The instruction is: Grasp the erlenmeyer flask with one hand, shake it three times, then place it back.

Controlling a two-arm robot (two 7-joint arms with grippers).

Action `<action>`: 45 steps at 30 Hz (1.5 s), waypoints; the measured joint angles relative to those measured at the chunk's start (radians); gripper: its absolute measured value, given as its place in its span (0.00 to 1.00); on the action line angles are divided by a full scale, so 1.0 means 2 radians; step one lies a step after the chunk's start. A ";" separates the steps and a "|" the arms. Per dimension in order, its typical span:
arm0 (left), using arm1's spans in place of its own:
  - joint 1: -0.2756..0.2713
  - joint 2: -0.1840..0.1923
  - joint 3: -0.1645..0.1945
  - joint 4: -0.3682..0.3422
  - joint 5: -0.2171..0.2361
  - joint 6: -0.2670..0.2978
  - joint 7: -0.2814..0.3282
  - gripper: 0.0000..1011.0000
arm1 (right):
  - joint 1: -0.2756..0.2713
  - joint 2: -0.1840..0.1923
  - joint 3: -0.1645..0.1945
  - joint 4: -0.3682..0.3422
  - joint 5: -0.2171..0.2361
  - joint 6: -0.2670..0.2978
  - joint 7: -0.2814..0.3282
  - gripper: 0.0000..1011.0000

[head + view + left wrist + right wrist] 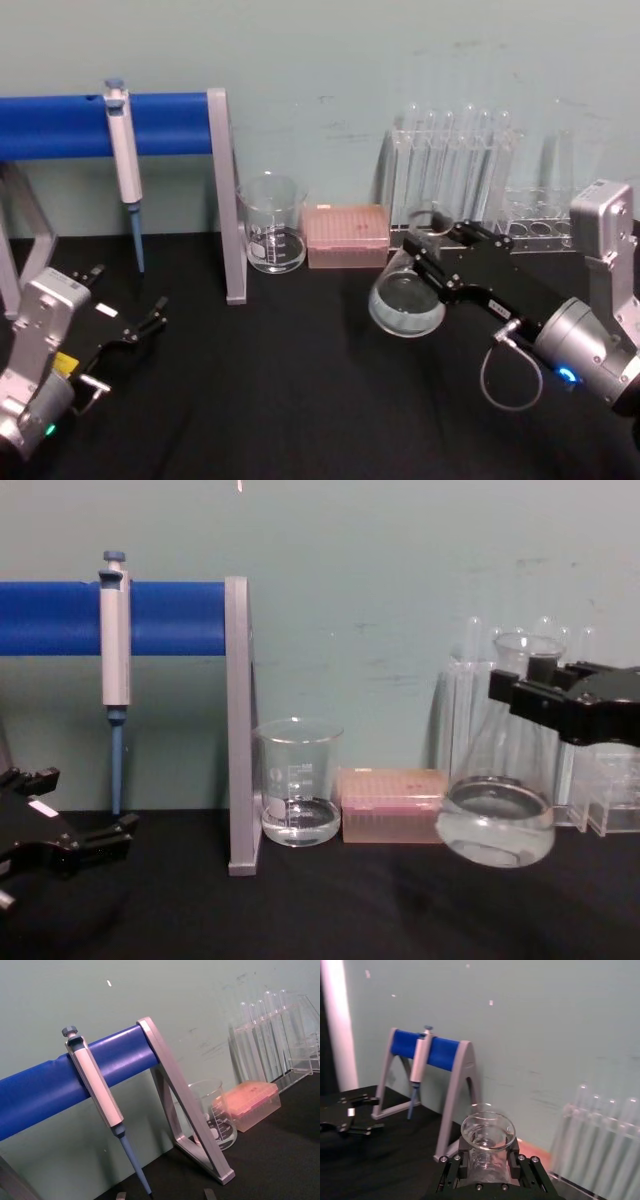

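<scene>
A pale green wall (330, 60) (scuffed with faint dark marks) rises right behind the blue-barred stand (170, 122); the black table (300, 400) spreads beneath and in front of the stand.

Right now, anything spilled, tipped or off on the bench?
No spill. Only the erlenmeyer flask is askew: the right gripper clamps its neck and it hangs tilted, apparently off the table, liquid inside. Normal: beaker, pink tip box, hung pipette. Idle left gripper rests open at the left.

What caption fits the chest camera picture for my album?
Right gripper holds the erlenmeyer flask tilted above the table; left gripper rests open aside.
</scene>
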 joint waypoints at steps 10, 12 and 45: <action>0.000 0.000 0.000 0.000 0.000 0.000 0.000 0.99 | 0.011 0.009 -0.023 0.004 0.011 -0.012 0.044 0.45; 0.000 0.000 0.000 0.000 0.000 0.000 0.000 0.99 | 0.015 0.012 -0.030 0.005 0.016 -0.015 0.056 0.45; 0.000 0.000 0.000 0.000 0.000 0.000 0.000 0.99 | 0.042 0.035 -0.084 0.015 0.050 -0.039 0.094 0.45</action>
